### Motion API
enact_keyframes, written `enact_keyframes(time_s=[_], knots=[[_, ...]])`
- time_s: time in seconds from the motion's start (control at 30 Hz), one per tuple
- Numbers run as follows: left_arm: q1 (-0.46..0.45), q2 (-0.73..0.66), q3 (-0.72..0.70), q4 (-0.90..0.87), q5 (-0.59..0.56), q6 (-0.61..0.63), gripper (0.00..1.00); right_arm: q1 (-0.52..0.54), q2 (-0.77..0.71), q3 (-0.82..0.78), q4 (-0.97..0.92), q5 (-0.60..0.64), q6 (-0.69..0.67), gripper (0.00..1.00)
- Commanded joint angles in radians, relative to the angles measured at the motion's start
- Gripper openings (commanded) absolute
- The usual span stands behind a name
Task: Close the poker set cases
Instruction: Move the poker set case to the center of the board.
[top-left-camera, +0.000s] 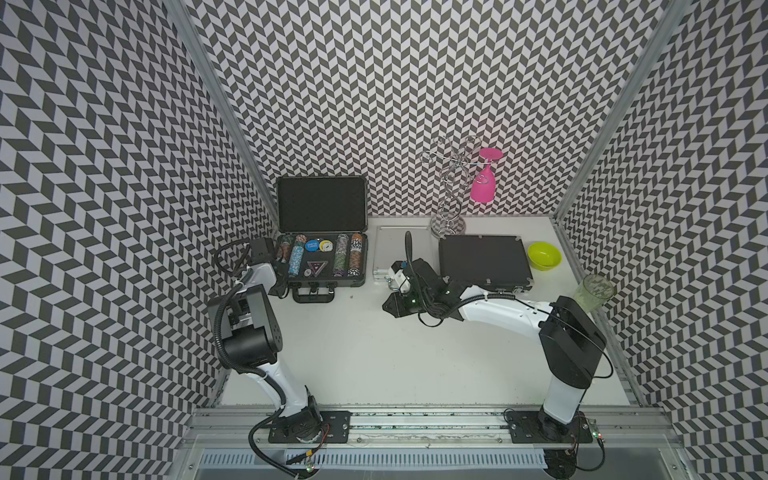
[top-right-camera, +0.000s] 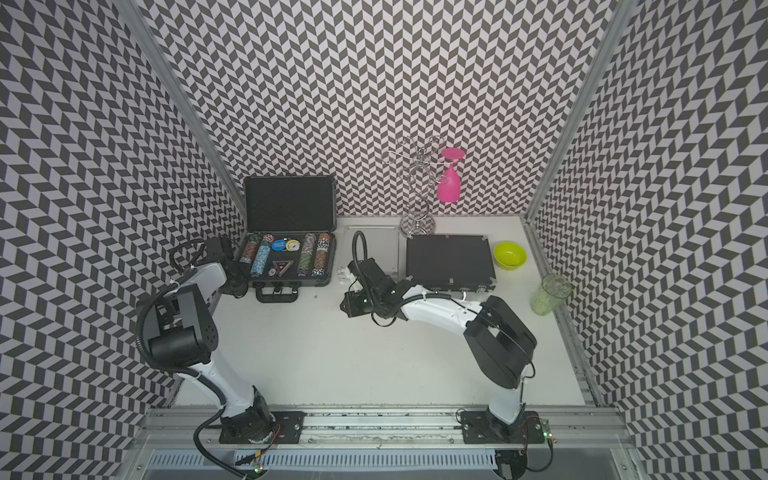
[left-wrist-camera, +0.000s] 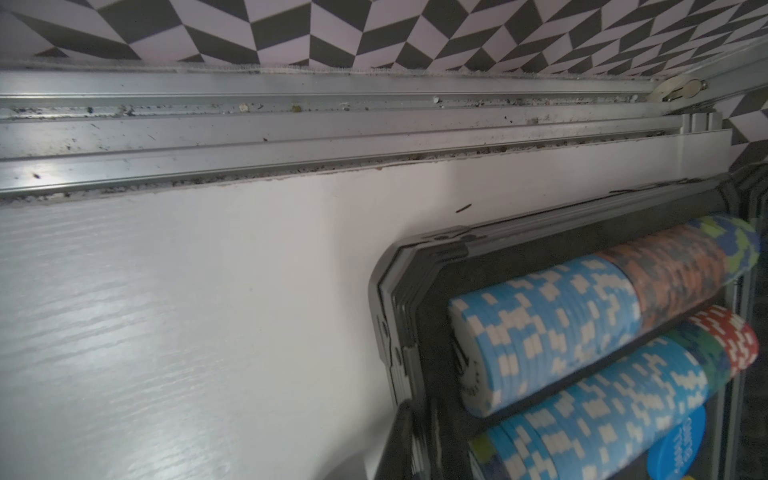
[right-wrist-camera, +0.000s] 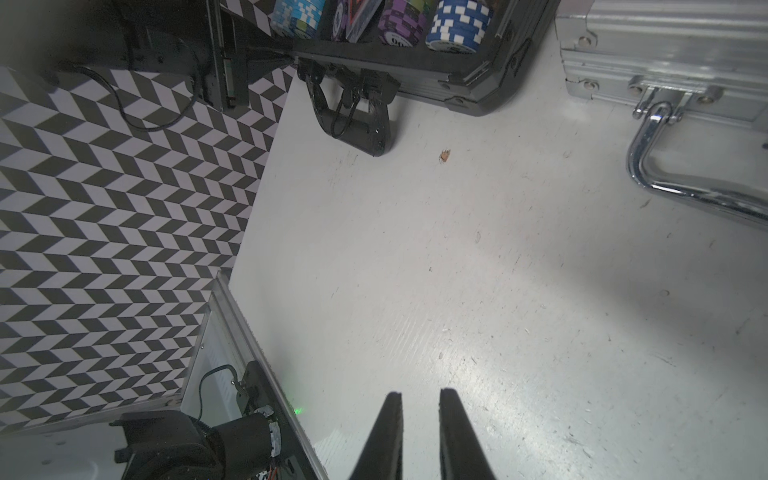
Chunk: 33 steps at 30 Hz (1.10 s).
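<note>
The open black poker case (top-left-camera: 322, 259) (top-right-camera: 286, 259) stands at the back left, with its lid (top-left-camera: 322, 203) upright and rows of chips (left-wrist-camera: 540, 332) in its tray. My left gripper (top-left-camera: 281, 286) (left-wrist-camera: 419, 440) is at the case's front left corner, shut on its front rim. A silver case (top-left-camera: 399, 249) (right-wrist-camera: 665, 41) lies closed in the middle. A second black case (top-left-camera: 484, 259) (top-right-camera: 451, 259) lies closed to its right. My right gripper (top-left-camera: 390, 307) (right-wrist-camera: 419, 395) hovers over bare table in front of the silver case, narrowly open and holding nothing.
A wire glass rack (top-left-camera: 449, 195) with a pink glass (top-left-camera: 484, 183) stands at the back. A green bowl (top-left-camera: 544, 255) and a clear cup (top-left-camera: 594, 293) sit by the right wall. An aluminium rail (left-wrist-camera: 291, 137) runs along the table's left edge, near the open case.
</note>
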Motion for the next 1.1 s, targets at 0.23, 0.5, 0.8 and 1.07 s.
enact_keyframes(time_s=[0.23,0.5,0.8,1.07], knots=[[-0.018,-0.005,-0.139,-0.127,0.014,0.07,0.0,0.001,-0.074,-0.053,0.077,-0.001,-0.002,0.19],[-0.007,-0.084,0.07,-0.208,-0.096,0.127,0.31,-0.02,-0.168,-0.097,0.04,0.049,-0.024,0.19],[-0.016,-0.062,0.259,-0.172,-0.118,0.2,0.43,-0.025,-0.189,-0.102,0.047,0.081,-0.039,0.19],[-0.076,0.272,0.643,-0.151,-0.154,0.47,0.59,-0.023,-0.182,-0.111,0.085,0.044,-0.047,0.19]])
